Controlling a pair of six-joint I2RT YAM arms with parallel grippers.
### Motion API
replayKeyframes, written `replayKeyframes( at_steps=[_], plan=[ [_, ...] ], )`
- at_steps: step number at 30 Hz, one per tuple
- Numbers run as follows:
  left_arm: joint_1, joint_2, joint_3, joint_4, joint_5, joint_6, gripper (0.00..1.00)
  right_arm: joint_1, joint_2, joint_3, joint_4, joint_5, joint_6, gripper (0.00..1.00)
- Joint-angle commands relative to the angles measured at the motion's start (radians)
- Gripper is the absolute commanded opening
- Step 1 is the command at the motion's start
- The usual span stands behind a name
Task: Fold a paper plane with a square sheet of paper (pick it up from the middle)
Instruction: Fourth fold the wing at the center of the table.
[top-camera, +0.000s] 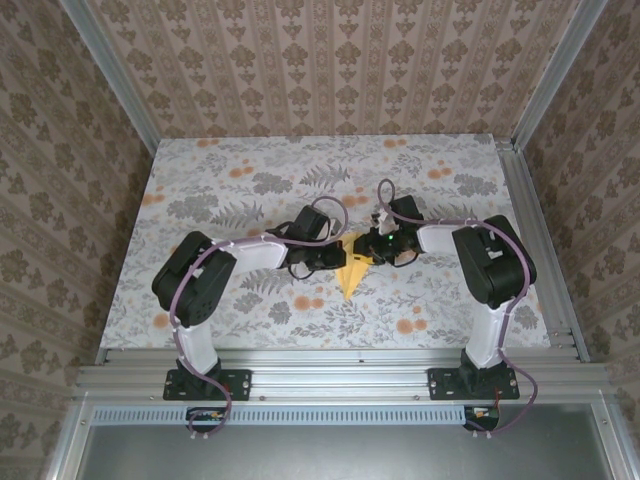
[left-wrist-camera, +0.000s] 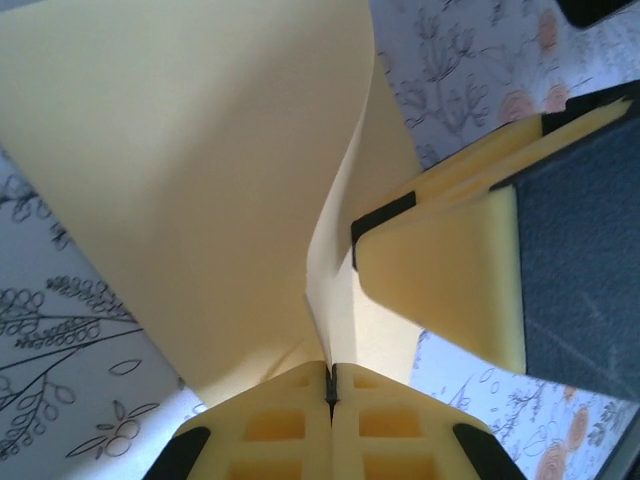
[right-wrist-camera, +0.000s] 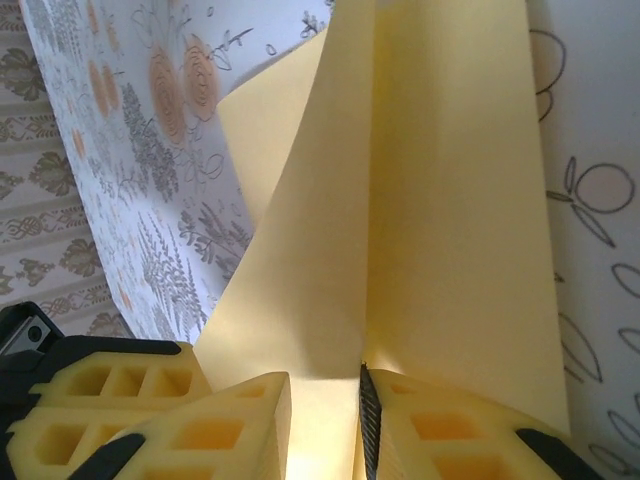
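Observation:
The pale-yellow sheet of paper (top-camera: 351, 276) is folded into a pointed shape and hangs between both grippers at mid-table, its tip toward the near edge. My left gripper (left-wrist-camera: 331, 372) is shut on a crease of the paper (left-wrist-camera: 200, 170), whose broad flap spreads up and to the left. My right gripper (right-wrist-camera: 325, 385) is open, its jaws apart with a layer of the paper (right-wrist-camera: 450, 200) lying in the gap and a crease running to the right pad. In the left wrist view the right gripper's fingers (left-wrist-camera: 440, 280) sit close against the paper's right side.
The table wears a floral cloth (top-camera: 230, 190) with grey ferns and orange flower prints. Metal frame rails (top-camera: 535, 250) and patterned walls close in the sides and back. Both arms (top-camera: 200, 275) bend inward toward the centre.

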Motion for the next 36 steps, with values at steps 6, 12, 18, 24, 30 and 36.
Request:
replayKeyframes(
  at_steps=[6, 12, 18, 24, 30, 36],
  plan=[
    [-0.003, -0.006, 0.046, 0.015, 0.038, -0.002, 0.2, -0.017, -0.075, -0.056, -0.012, -0.004, 0.022, 0.32],
    [-0.005, -0.057, 0.072, -0.082, 0.002, 0.048, 0.38, -0.019, -0.093, -0.082, 0.021, -0.023, 0.048, 0.32],
    [-0.012, -0.129, 0.077, -0.215, -0.074, 0.098, 0.43, -0.021, -0.113, -0.11, 0.072, -0.055, 0.084, 0.33],
    [-0.053, -0.154, 0.056, -0.295, -0.122, 0.105, 0.38, -0.019, -0.152, -0.147, 0.116, -0.08, 0.121, 0.36],
    [-0.069, -0.104, 0.043, -0.273, -0.147, 0.108, 0.27, -0.002, -0.155, -0.158, 0.121, -0.081, 0.126, 0.37],
    [-0.064, -0.069, 0.022, -0.193, -0.13, 0.095, 0.24, 0.013, -0.139, -0.132, 0.052, -0.038, 0.088, 0.36]
  ],
)
